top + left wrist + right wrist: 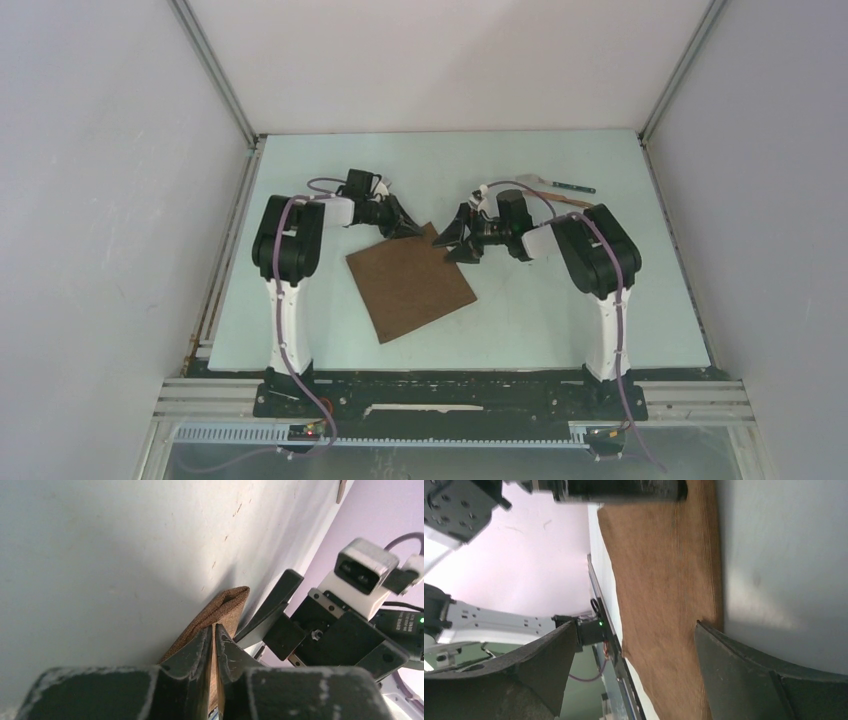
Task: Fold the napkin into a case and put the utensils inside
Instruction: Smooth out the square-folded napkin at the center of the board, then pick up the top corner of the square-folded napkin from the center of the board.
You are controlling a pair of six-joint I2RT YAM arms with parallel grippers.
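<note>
The dark-brown napkin (410, 282) lies flat and unfolded at the table's middle, turned like a diamond. My left gripper (405, 226) is at its far corner, shut on the cloth edge; the left wrist view shows the fingers (202, 647) pinching the napkin (222, 607). My right gripper (455, 240) is open beside that corner, and in the right wrist view (634, 627) its jaws straddle the napkin's edge (664, 580) without closing. The two utensils lie at the far right: a silver-headed, teal-handled piece (556, 184) and a thin reddish-brown stick (566, 199).
The enclosure walls (120, 200) stand on both sides and at the back. The black arm-base rail (450, 385) runs along the near edge. The right gripper's finger (272, 605) shows close by in the left wrist view.
</note>
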